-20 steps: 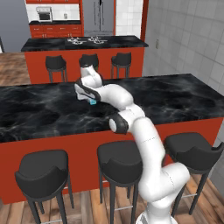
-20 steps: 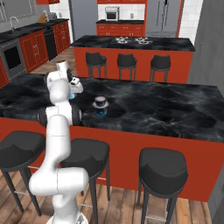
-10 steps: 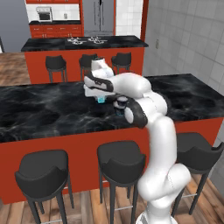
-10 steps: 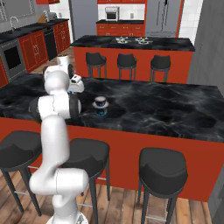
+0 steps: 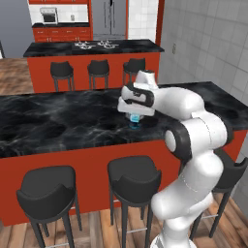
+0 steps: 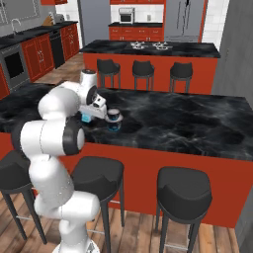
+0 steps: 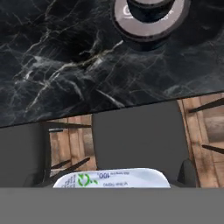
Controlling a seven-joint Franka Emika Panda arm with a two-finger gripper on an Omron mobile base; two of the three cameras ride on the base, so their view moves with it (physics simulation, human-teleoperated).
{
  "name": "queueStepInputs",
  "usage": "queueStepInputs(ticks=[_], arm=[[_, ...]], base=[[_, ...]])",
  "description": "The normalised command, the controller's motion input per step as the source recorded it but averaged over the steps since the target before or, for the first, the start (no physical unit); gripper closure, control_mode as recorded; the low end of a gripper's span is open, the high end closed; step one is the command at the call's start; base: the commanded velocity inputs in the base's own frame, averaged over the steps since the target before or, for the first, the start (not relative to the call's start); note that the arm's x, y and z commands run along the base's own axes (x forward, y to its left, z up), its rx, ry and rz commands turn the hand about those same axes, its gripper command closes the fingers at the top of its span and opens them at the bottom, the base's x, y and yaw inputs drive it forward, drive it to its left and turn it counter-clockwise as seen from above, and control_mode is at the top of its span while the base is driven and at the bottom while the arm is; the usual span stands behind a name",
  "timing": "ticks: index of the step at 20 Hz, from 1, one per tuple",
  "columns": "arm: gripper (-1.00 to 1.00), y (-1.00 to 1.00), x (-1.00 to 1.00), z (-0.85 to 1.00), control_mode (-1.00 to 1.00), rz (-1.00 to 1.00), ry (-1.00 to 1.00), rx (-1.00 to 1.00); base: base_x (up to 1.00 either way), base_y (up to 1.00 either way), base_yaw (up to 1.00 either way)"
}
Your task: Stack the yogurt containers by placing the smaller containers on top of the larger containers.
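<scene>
Yogurt, in the tiny light-blue cup (image 7: 111, 178), sits clenched in the claw (image 6: 88, 116) at six o'clock of the hand view, its pale printed top showing between the dark tips, raised off the black marble desk (image 6: 188, 123). Near twelve o'clock of that view stands the wide dark tub (image 7: 149, 19) with its pale lid, the small dark cup (image 7: 148, 5) already on top of it; from the right base camera this stack (image 6: 114, 120) sits just beside the claw, at its three o'clock. Black stools (image 6: 183, 194) line the desk's red front.
</scene>
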Motion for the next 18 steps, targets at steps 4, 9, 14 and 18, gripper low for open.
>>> queueStepInputs(ticks=[4,9,14,18], arm=[[1.00,-0.28,-0.80,0.47,-1.00,0.00,-0.07,0.00],[1.00,-0.26,-0.35,0.71,-1.00,0.00,-0.02,0.00],[1.00,-0.38,-0.05,0.63,-1.00,0.00,0.00,0.00],[1.00,-0.43,0.00,0.24,-1.00,0.00,0.00,0.00]], base=[[0.00,0.00,0.00],[0.00,0.00,0.00],[0.00,0.00,0.00],[0.00,0.00,0.00]])
